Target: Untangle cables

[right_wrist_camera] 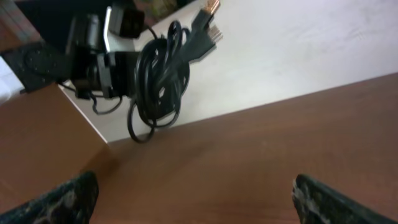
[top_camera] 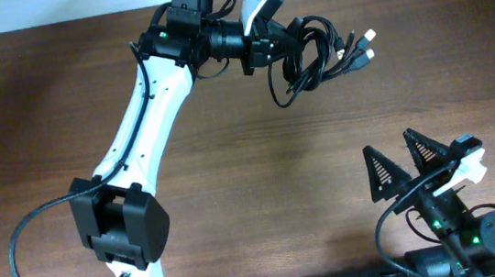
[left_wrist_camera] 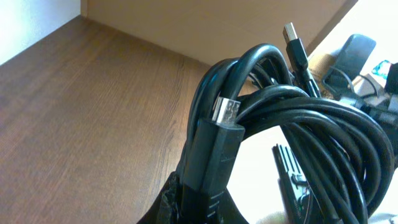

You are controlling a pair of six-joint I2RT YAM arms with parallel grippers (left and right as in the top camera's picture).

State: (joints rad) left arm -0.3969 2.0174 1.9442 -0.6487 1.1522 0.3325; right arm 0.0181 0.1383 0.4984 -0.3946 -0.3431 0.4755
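The cables point(top_camera: 317, 53) are a looped bundle of thin black cords with light-tipped plugs point(top_camera: 362, 48) sticking out to the right. The bundle hangs above the far side of the wooden table point(top_camera: 260, 174). My left gripper point(top_camera: 279, 47) is shut on the bundle's left side. In the left wrist view the cables point(left_wrist_camera: 292, 118) fill the right half, and a black plug body sits clamped in the left gripper point(left_wrist_camera: 208, 205). My right gripper point(top_camera: 387, 141) stands open and holds nothing at the near right, well apart from the bundle. In the right wrist view the cables point(right_wrist_camera: 158, 81) hang far ahead of the right gripper point(right_wrist_camera: 196, 199).
The left arm point(top_camera: 148, 112) slants across the table from its base point(top_camera: 123, 230) at the near left. The right arm's base point(top_camera: 479, 239) sits at the near right corner. A pale surface point(top_camera: 32, 14) lies beyond the table's far edge.
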